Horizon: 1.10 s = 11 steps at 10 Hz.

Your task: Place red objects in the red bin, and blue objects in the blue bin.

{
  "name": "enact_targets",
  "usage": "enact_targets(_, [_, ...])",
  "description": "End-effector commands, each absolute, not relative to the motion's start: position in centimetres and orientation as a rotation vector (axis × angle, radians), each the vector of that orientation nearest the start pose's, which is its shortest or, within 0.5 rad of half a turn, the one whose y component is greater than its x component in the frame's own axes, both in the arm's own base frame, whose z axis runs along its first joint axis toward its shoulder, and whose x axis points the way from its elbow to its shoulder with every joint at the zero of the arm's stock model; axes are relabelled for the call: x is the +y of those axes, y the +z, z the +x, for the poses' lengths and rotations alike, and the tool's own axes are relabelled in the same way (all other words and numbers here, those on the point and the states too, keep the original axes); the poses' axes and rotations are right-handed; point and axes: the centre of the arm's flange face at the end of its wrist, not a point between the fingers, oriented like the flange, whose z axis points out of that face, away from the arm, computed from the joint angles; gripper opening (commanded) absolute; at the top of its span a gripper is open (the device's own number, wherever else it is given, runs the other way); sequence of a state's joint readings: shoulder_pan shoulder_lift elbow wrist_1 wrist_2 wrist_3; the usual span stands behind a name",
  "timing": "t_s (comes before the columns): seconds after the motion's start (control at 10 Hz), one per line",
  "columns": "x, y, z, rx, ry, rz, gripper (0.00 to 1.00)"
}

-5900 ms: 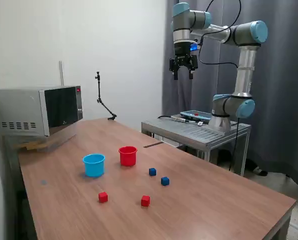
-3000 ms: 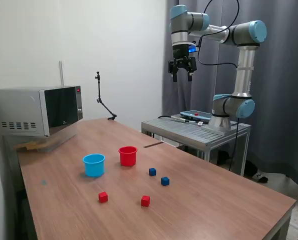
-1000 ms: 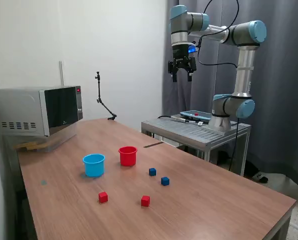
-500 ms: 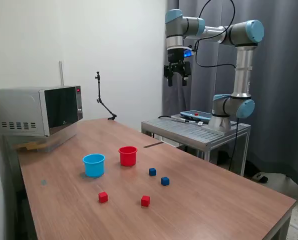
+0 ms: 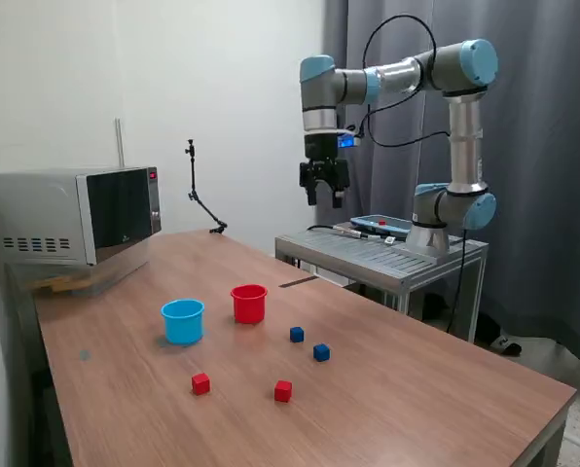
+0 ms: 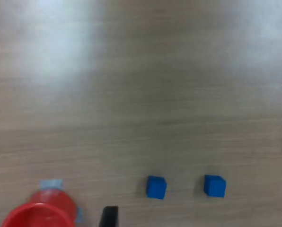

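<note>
Swung lower and out over the bench since the earlier frames, the pincer hangs high above it, empty; it is parted wide. Nothing has been sorted. Two blue cubes lie below it mid-bench, beside the red cup; two red cubes sit toward the near edge, the blue cup nearby.

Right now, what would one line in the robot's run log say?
gripper: high above table, holding nothing | red cubes: on table | blue cubes: on table | red cup, blue cup: no cubes visible inside
</note>
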State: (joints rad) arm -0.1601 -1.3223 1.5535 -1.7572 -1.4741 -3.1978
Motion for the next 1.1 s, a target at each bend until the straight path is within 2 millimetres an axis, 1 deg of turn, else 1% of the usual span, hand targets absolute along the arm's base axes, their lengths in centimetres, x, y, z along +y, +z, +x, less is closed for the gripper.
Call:
enact_targets(0.0, [-8.9,30.3,-63.0,2.317,-0.168,-2.167,1.00])
enact_targets(0.1, [-10.4,28.0,-64.0,2.333,-0.157,-2.156,1.00])
enact_targets(0.2, [-11.1,26.3,-64.7,2.321,-0.169,-2.156,1.00])
enact_targets(0.3, [-12.7,25.4,-65.5,2.291,-0.175,-2.181,1.00])
enact_targets(0.4, [-13.1,25.1,-66.2,2.286,-0.170,-2.191,1.00])
enact_targets(0.5, [-13.1,24.6,-67.2,2.316,-0.141,-2.185,1.00])
enact_targets(0.6, [-13.0,24.2,-67.8,2.413,-0.115,-2.099,1.00])
enact_targets(0.7, [-12.9,22.9,-68.4,2.469,-0.100,-2.038,1.00])
enact_targets(0.8, [-12.9,21.2,-68.3,2.477,-0.114,-2.007,1.00])
enact_targets(0.9, [-12.5,19.5,-68.3,2.512,-0.115,-1.925,1.00])
enact_targets(1.0, [-11.0,19.1,-68.5,2.562,-0.067,-1.814,1.00])
